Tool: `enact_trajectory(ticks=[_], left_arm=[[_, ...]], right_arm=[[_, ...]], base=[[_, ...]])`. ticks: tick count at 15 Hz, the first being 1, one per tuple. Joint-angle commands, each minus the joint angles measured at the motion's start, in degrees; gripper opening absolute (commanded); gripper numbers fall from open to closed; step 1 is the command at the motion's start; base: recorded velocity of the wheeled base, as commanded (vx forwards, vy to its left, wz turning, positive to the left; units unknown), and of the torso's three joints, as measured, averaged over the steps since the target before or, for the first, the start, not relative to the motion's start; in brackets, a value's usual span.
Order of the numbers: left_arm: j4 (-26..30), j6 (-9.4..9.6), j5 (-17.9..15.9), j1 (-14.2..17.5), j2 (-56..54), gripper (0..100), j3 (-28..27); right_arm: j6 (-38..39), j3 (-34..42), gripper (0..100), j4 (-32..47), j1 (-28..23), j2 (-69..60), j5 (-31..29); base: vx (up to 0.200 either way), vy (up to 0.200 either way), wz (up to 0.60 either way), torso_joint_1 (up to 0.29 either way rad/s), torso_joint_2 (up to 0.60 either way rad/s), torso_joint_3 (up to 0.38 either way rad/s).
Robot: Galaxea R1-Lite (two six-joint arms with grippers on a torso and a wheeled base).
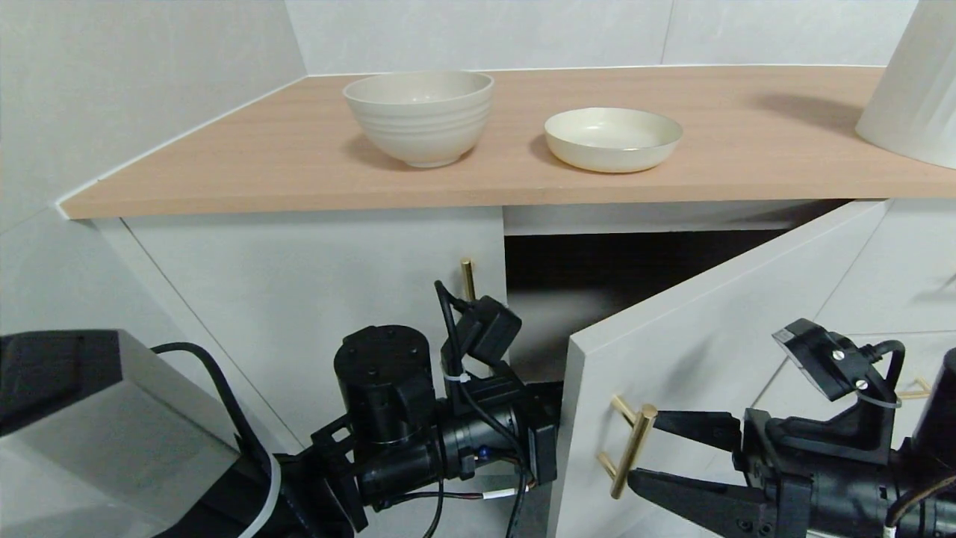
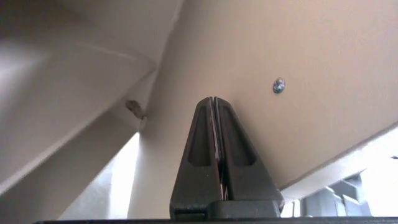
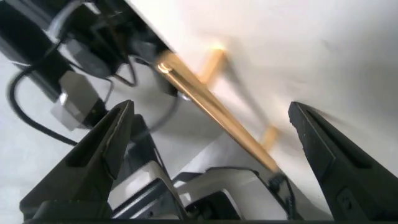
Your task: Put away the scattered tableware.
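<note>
On the wooden countertop (image 1: 261, 164) stand a deep ribbed cream bowl (image 1: 418, 116) and, to its right, a shallow cream dish (image 1: 612, 138). Below them, the right cabinet door (image 1: 717, 336) stands partly open. My right gripper (image 1: 644, 448) is open in front of that door, one finger on each side of its brass handle (image 1: 633, 448) without touching it. The right wrist view shows the brass handle (image 3: 214, 109) running between the spread fingers (image 3: 118, 143). My left gripper (image 2: 214, 102) is shut on nothing, its tips against the door's inner face; the door edge hides it from the head view.
The left cabinet door (image 1: 314, 299) is closed, with its brass handle (image 1: 467, 278) at its right edge. A large white ribbed object (image 1: 915, 82) stands at the counter's far right. The cabinet opening (image 1: 597, 269) is dark inside. Tiled walls enclose the counter at the back and left.
</note>
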Motion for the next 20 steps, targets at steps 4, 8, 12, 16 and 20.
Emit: enact_trajectory(ticks=[4, 8, 12, 16, 20], left_arm=[[0.51, -0.07, 0.23, -0.48, -0.23, 0, -1.24], [3.24, -0.07, 0.23, -0.56, 0.82, 0, -4.49], [10.18, -0.25, 0.23, 0.23, 8.29, 0, -14.69], [11.76, -0.25, 0.58, 0.32, 8.64, 0, -17.67], [12.20, -0.34, 0.67, 0.32, 7.94, 0, -18.29]], right_arm=[[-0.04, 3.53, 100, 0.22, 0.15, -5.33, 0.27], [-0.04, 3.62, 100, 0.22, 0.33, -6.03, 0.18], [-0.04, 3.53, 100, 0.22, -0.47, -6.56, 0.18], [-0.04, 3.79, 100, 0.31, -0.73, -8.14, 0.18], [-0.04, 3.79, 100, 0.31, -0.73, -8.23, 0.18]], base=[[-0.150, 0.000, 0.00, 0.002, 0.00, 0.002], [-0.150, 0.000, 0.00, 0.001, 0.00, 0.001], [0.000, 0.000, 0.00, 0.000, 0.00, 0.000], [0.000, 0.000, 0.00, 0.000, 0.00, 0.000], [-0.200, 0.000, 0.00, 0.004, 0.01, -0.001]])
